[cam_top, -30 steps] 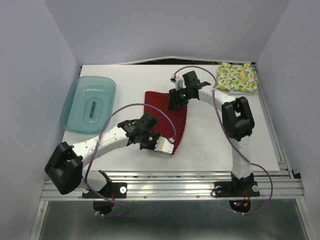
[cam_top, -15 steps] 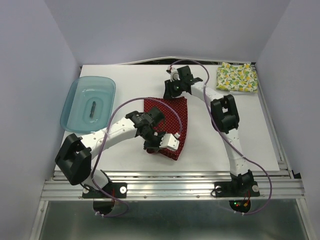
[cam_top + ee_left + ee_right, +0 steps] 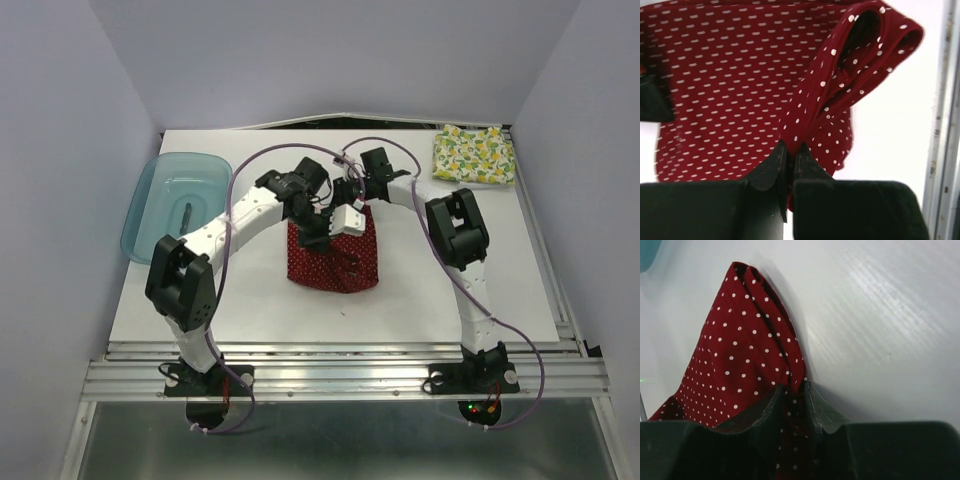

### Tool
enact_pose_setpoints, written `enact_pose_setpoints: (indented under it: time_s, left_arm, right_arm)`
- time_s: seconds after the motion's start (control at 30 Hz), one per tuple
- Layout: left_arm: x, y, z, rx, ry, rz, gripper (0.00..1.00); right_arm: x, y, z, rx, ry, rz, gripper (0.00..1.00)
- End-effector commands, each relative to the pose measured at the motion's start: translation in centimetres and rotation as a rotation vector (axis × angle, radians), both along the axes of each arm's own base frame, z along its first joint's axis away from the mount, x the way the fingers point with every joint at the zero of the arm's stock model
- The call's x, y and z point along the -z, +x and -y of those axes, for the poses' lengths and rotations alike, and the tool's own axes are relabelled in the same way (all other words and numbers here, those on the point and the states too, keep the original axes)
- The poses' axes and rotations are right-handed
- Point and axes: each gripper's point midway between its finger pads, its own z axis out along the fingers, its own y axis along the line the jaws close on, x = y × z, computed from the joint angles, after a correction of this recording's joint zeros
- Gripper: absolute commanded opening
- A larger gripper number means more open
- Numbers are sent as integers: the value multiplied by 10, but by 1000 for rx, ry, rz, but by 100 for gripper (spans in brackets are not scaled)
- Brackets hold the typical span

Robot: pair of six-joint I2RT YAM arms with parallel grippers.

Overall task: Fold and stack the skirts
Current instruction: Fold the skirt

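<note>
The dark red skirt (image 3: pixel 335 262) with white dots lies mid-table, its near edge lifted by my left gripper. My left gripper (image 3: pixel 322 222) is shut on a bunched fold of it (image 3: pixel 840 85), with the rest spread flat behind (image 3: pixel 725 85). My right gripper (image 3: pixel 352 193) sits just beyond, at the skirt's far edge. Its jaws are pinched on a raised ridge of red cloth (image 3: pixel 747 340), which runs down between the fingers (image 3: pixel 817 407). The cream fruit-print skirt (image 3: pixel 473 155) rests folded at the far right corner, apart from both grippers.
A translucent blue tray (image 3: pixel 150 225) stands at the left edge of the white table (image 3: pixel 450 290), with a small dark object (image 3: pixel 187 217) inside. Purple cables loop over both arms. A metal rail (image 3: pixel 340 375) runs along the near edge.
My left gripper has carried the skirt's near corner up and away over the skirt's middle, towards the right gripper. The right jaws have narrowed onto the cloth. The skirt now shows as a shorter shape.
</note>
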Motion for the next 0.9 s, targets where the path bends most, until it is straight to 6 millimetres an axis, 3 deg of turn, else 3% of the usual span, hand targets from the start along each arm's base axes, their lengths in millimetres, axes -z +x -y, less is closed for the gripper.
enact_pose_setpoints:
  time_s: [0.0, 0.23, 0.43, 0.87]
  left_arm:
    - [-17, 30, 5, -39, -26, 39, 0]
    - [-5, 84, 8, -112, -22, 119, 0]
    - [11, 117, 10, -172, -18, 168, 0]
    - [8, 160, 2, -266, -35, 355, 0]
  right_arm:
    - [22, -40, 6, -66, -30, -106, 30]
    - [20, -50, 6, -91, -10, -123, 30]
    - [17, -50, 4, -103, 8, -128, 30]
    - [13, -51, -3, -140, 47, -136, 30]
